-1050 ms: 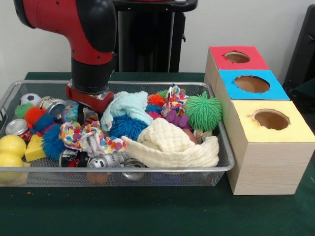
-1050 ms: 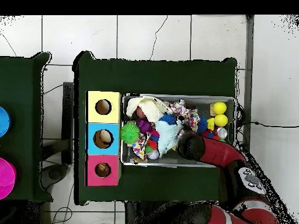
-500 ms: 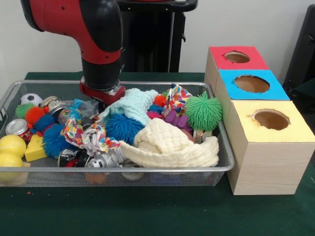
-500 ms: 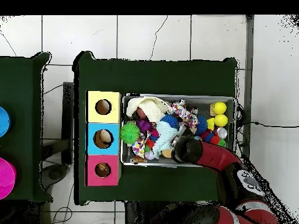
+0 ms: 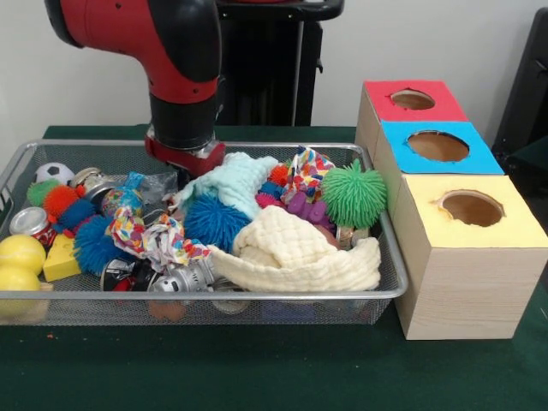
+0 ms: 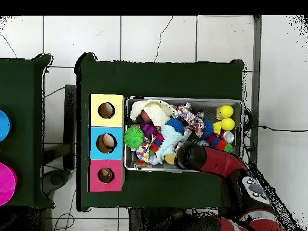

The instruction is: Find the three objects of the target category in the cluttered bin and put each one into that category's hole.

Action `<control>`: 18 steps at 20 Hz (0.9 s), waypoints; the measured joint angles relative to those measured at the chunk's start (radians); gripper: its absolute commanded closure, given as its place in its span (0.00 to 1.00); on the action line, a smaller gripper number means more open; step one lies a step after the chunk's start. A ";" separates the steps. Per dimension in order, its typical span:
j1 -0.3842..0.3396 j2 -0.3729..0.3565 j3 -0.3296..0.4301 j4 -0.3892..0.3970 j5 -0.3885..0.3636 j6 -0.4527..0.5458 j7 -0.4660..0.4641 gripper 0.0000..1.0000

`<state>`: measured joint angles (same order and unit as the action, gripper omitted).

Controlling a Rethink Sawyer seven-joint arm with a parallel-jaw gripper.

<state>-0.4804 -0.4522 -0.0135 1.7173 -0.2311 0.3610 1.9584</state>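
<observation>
The gripper is buried behind the pale mint cloth at the far side of the wire mesh bin; its fingers are hidden, so I cannot tell whether the jaws are apart or closed, or whether they hold anything. Above it the red and black arm drops straight down from a bent elbow; in the overhead view its wrist sits over the bin's edge nearest the base.

Just beside the mint cloth lies a spiky blue rubber ball, and in front of that a thick, waffle-textured cream cloth, folded in a heap. A spiky green ball rests against the bin's end nearest the boxes. A patterned fabric strip, small metal cans, 2 smooth yellow balls and a yellow wedge fill the other end.

Beside the bin stand 3 plywood boxes with round holes in their tops: yellow, blue and red. Everything sits on a dark green table cover; the floor is pale tile.
</observation>
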 measured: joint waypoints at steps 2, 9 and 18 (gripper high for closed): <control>0.038 -0.025 -0.028 0.004 -0.019 -0.008 0.000 1.00; 0.217 -0.141 -0.146 0.010 -0.071 -0.026 0.000 1.00; 0.324 -0.198 -0.236 -0.005 -0.079 -0.028 0.000 1.00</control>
<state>-0.1560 -0.6503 -0.2500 1.7123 -0.3099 0.3333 1.9584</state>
